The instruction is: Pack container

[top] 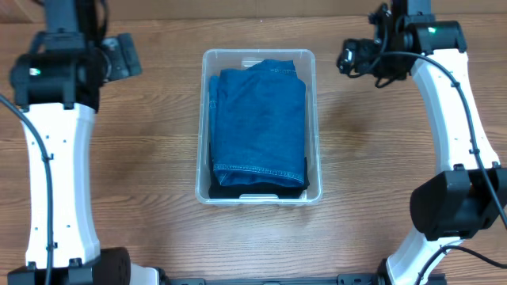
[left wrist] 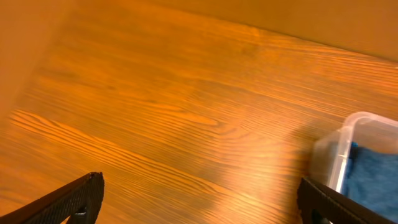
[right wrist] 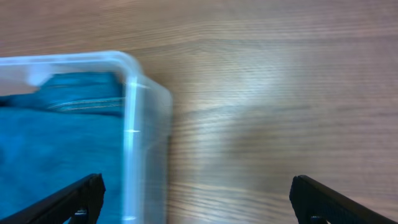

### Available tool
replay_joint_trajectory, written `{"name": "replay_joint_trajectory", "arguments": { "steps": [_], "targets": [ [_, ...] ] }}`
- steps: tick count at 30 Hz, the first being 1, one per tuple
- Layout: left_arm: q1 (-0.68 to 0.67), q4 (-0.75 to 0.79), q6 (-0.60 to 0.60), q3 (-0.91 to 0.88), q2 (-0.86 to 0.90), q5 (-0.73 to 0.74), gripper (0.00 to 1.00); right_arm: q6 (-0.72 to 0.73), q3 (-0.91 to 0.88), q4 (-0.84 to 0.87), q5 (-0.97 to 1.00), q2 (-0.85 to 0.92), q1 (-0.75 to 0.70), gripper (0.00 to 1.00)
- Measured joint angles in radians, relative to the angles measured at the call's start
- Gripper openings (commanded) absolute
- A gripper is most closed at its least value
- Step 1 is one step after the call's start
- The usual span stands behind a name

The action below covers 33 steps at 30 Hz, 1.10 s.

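The clear rectangular container (top: 204, 162) stands at the table's middle. Folded blue jeans (top: 260, 119) fill it, with a dark garment (top: 257, 192) showing under them at the near end. My left gripper (top: 120, 57) is raised at the far left, open and empty, well left of the container. My right gripper (top: 352, 57) is raised at the far right, open and empty, just right of the container's far corner. The left wrist view shows open fingers (left wrist: 199, 202) over bare wood with the container's corner (left wrist: 360, 134). The right wrist view shows open fingers (right wrist: 198, 199) beside the container's corner (right wrist: 134, 112).
The wooden table (top: 142, 174) lies bare on both sides of the container. The white arm links stand along the left edge (top: 59, 158) and the right edge (top: 455, 103) of the table.
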Motion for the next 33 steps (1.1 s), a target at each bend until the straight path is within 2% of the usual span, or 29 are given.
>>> {"name": "replay_joint_trajectory", "arguments": {
  "steps": [4,9,14,17,20,22,24,27,33],
  "targets": [
    [0.097,-0.093,0.006,0.0,0.002,0.125,1.0,-0.012,0.003,-0.109,0.002,-0.005,0.008,1.0],
    [0.116,-0.172,0.013,-0.016,-0.047,0.163,1.0,0.056,-0.015,-0.19,0.093,-0.102,0.01,1.0],
    [0.116,-0.077,0.04,-0.225,-0.345,0.185,1.0,0.099,-0.181,-0.101,0.155,-0.446,0.05,1.0],
    [0.116,0.056,0.079,-0.481,-0.61,0.233,1.0,0.106,-0.434,0.036,0.184,-0.736,0.077,1.0],
    [0.116,0.103,0.087,-0.693,-0.828,0.256,1.0,0.113,-0.715,0.187,0.213,-1.014,0.089,1.0],
    [0.116,0.116,0.086,-0.826,-0.967,0.266,1.0,0.114,-0.883,0.193,0.224,-1.224,0.088,1.0],
    [0.116,0.083,0.086,-0.871,-1.015,0.269,1.0,0.116,-0.95,0.147,0.231,-1.339,0.088,1.0],
    [0.116,-0.061,0.086,-0.898,-1.023,0.272,1.0,0.118,-0.99,-0.049,0.235,-1.421,0.088,1.0],
    [0.116,-0.109,0.086,-0.901,-1.024,0.272,1.0,0.12,-0.995,-0.042,0.235,-1.419,0.088,1.0]
  ]
}}
